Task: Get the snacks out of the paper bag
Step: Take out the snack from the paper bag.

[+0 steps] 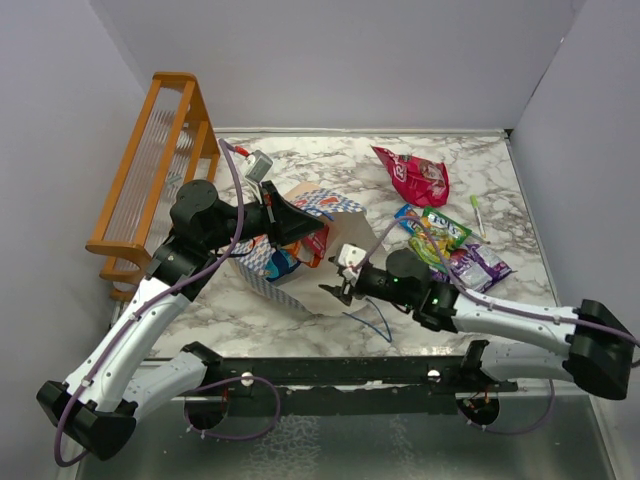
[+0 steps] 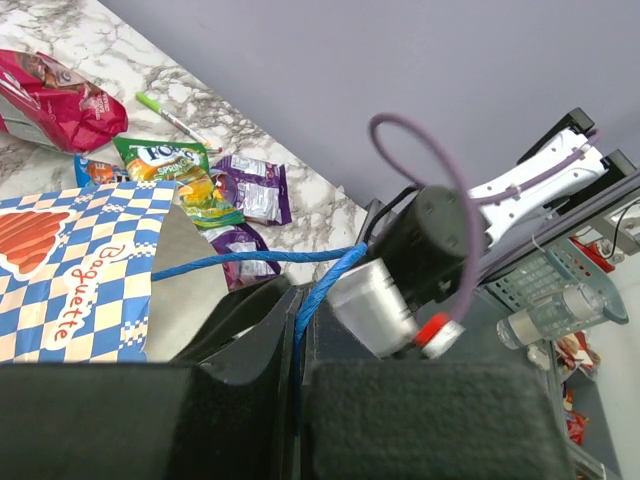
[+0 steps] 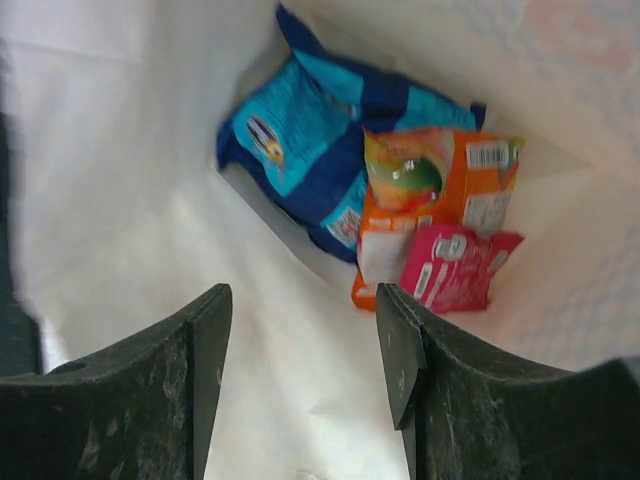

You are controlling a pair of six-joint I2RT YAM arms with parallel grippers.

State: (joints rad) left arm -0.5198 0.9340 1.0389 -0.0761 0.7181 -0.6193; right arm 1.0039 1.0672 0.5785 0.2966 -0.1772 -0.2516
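The paper bag (image 1: 330, 203) lies on its side with its mouth towards the front right. My left gripper (image 1: 305, 222) is shut on its blue cord handle (image 2: 250, 262), which runs between the jaws (image 2: 295, 340). My right gripper (image 1: 338, 290) is open and empty at the bag's mouth; in the right wrist view its fingers (image 3: 300, 320) frame the pale inside. Deep in the bag lie a blue packet (image 3: 320, 150), an orange packet (image 3: 430, 200) and a small pink packet (image 3: 460, 265). On the table lie a pink-red packet (image 1: 415, 175), a green-yellow packet (image 1: 440, 230) and purple packets (image 1: 480, 265).
An orange wooden rack (image 1: 150, 170) stands along the left wall. A green pen (image 1: 477, 212) lies near the right wall beside the packets. The bag's other blue cord (image 1: 375, 320) trails on the table by the right arm. Grey walls close three sides.
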